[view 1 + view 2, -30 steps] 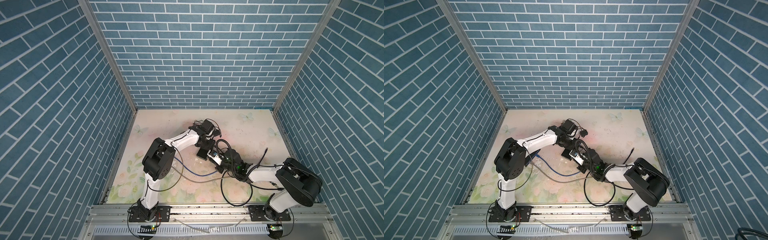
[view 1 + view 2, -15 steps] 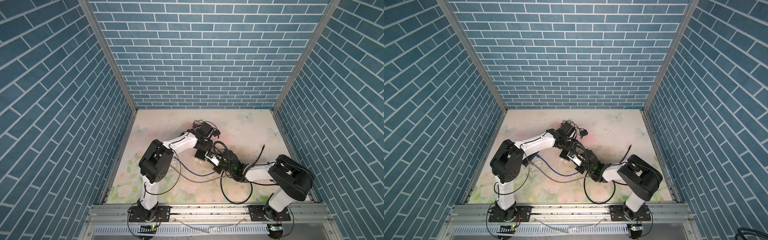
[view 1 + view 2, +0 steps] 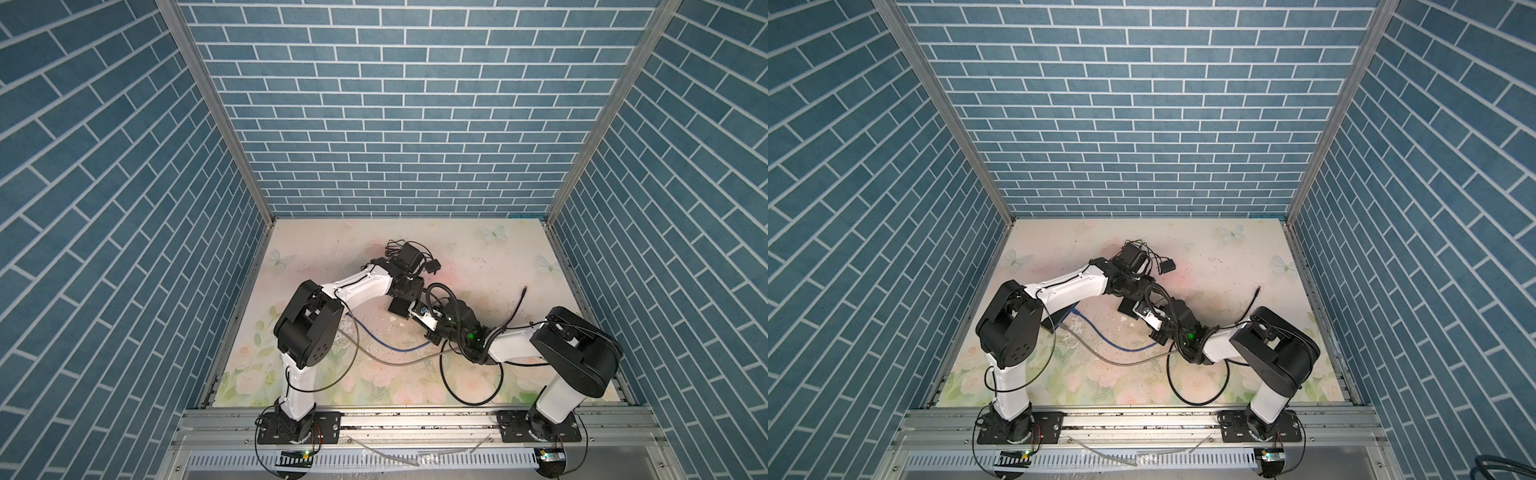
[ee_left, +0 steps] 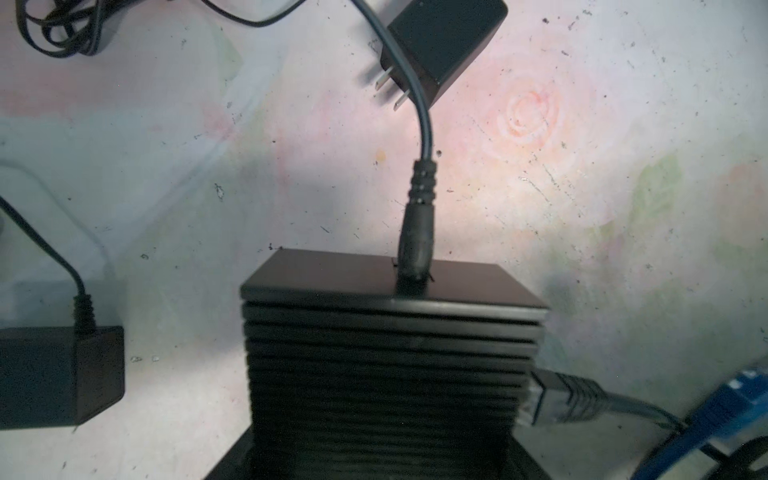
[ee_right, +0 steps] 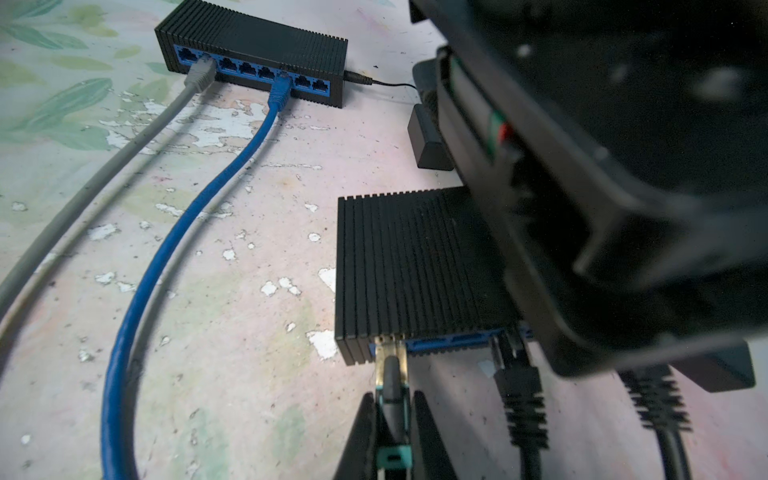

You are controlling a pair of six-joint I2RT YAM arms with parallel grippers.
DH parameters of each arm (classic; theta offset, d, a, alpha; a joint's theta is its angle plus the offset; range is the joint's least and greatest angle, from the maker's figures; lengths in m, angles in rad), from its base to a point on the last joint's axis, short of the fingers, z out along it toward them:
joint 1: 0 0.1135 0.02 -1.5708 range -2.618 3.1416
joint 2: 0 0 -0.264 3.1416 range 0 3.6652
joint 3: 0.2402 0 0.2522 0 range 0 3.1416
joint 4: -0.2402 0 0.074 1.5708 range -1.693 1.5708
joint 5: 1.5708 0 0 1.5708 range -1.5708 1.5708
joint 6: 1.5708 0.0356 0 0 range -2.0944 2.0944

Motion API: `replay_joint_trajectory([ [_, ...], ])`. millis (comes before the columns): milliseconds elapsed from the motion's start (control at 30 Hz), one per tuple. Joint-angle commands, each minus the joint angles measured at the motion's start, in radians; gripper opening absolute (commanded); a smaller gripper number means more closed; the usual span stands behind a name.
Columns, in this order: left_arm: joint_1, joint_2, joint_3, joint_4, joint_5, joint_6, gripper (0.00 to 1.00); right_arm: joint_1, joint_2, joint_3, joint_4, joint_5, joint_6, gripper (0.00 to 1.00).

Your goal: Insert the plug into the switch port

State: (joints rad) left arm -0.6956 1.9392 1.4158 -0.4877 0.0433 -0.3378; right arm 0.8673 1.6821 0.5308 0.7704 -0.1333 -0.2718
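Change: right gripper [image 5: 392, 409], pinching plug [image 5: 390, 357], has reached switch [image 5: 411, 266] front | Meaning: tip just entering, seating remains | left gripper [image 3: 406, 296] seemingly clasps switch.

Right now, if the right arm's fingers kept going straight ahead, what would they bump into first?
The near switch, most likely. The right fingers pinch a plug whose tip is already at the end of its blue port row; how deep it sits I cannot tell.
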Motion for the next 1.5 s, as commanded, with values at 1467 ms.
replay_joint_trajectory([
  [1467, -0.056, -0.023, -0.033, 0.083, 0.241, -0.149, 0.31, 0.034, 0.071, 0.124, 0.236, -0.056, -0.043, 0.08],
])
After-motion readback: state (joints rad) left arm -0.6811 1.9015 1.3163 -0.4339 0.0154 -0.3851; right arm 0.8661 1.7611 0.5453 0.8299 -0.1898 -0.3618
